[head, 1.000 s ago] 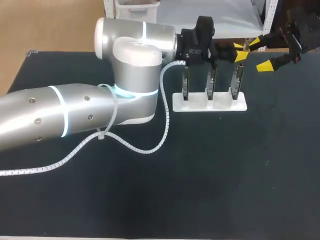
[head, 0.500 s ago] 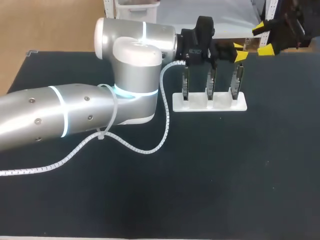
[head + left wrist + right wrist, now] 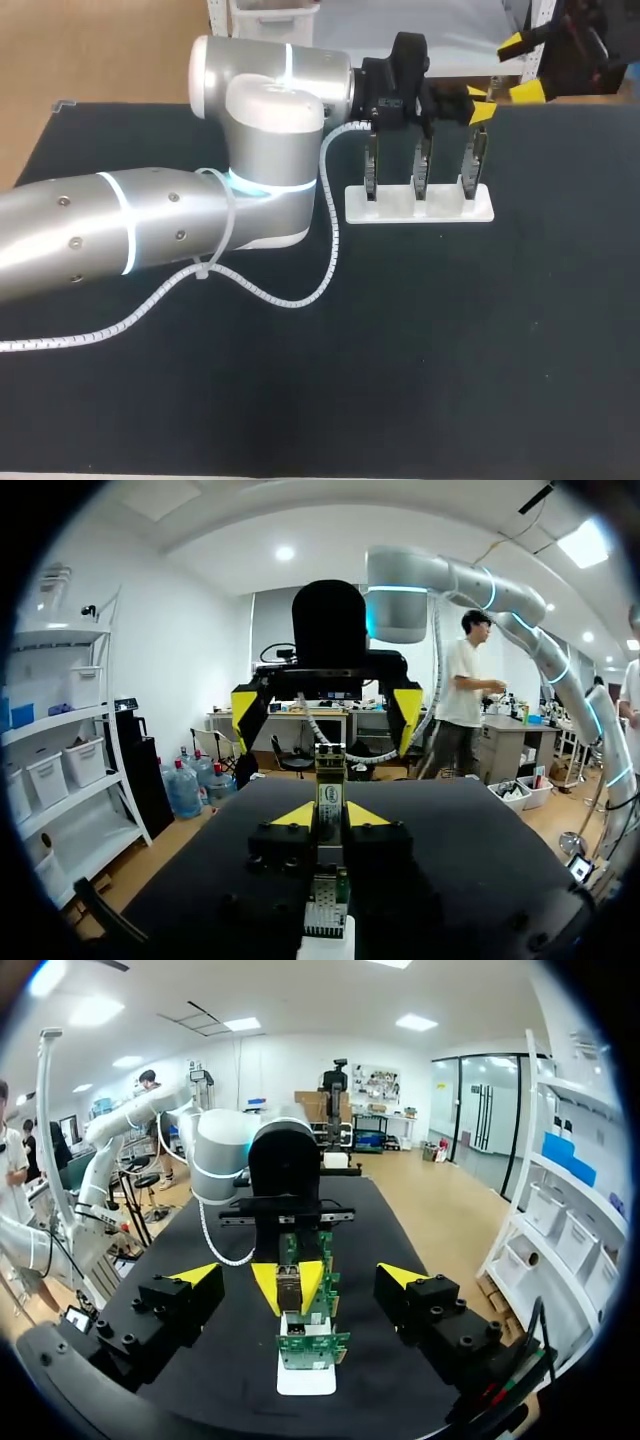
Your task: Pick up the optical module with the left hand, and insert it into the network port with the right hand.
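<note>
Your dark table (image 3: 450, 330) fills the head view. Your left arm (image 3: 150, 230) is the biggest thing on it, a thick silver arm that comes in from the left side and runs past the middle toward the far edge. A white coiled cable (image 3: 300, 300) hangs from the arm and loops down onto the table.

A white rack (image 3: 420, 208) sits on the table in front of that arm's wrist. Three boards (image 3: 420, 165) stand upright in it in a row, and from the right wrist they show as green.

Your left gripper (image 3: 480, 103) is at the right end of that row, above the last board. Its two yellow tips are drawn in close and pinch the optical module (image 3: 329, 785) from both sides. The module stands upright between them, a narrow metallic piece directly over the rack. You cannot tell from these views whether its lower end is free of the board below.

Your right gripper (image 3: 521, 68) is off the far right corner of the table, beyond the rack and well apart from it. It faces the left gripper with its fingers spread wide and nothing between them. In its own wrist view the pinched module and the rack lie ahead of it, in line with the gap between its fingers.
</note>
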Available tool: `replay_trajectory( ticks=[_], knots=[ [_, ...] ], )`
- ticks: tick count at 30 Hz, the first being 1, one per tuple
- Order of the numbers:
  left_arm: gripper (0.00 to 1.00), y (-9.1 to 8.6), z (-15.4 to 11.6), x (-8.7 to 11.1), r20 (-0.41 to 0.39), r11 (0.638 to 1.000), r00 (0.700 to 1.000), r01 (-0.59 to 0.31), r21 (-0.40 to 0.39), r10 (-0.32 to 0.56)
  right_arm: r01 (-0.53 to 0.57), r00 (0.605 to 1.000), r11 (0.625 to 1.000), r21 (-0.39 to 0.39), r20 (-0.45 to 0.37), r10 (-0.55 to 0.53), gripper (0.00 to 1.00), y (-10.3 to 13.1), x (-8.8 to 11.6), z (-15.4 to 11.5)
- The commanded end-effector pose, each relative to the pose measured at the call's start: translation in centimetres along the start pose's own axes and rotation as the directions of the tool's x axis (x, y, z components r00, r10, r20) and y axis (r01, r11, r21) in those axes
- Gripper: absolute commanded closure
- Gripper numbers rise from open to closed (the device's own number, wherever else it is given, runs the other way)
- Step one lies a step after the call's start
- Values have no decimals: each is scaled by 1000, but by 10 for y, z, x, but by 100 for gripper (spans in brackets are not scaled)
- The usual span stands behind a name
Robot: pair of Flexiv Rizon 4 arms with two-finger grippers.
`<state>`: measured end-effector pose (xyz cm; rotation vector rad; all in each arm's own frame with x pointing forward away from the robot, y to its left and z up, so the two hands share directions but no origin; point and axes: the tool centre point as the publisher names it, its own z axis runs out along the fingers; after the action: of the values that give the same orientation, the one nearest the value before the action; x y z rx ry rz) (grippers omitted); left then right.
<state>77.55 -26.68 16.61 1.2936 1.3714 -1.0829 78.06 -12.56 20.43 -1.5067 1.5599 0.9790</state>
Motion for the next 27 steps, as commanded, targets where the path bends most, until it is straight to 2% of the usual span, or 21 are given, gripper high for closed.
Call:
replay_trajectory(
  ticks=[1,27],
  knots=[
    [100,-1,0,0,-2,1000,1000,0,-3,0,-3,1000,1000,-19,-8,3,0,-6,-1,4],
    [100,-1,0,0,-2,1000,1000,0,-3,0,-17,999,999,-35,-49,15,0,4,0,13]
  ],
)
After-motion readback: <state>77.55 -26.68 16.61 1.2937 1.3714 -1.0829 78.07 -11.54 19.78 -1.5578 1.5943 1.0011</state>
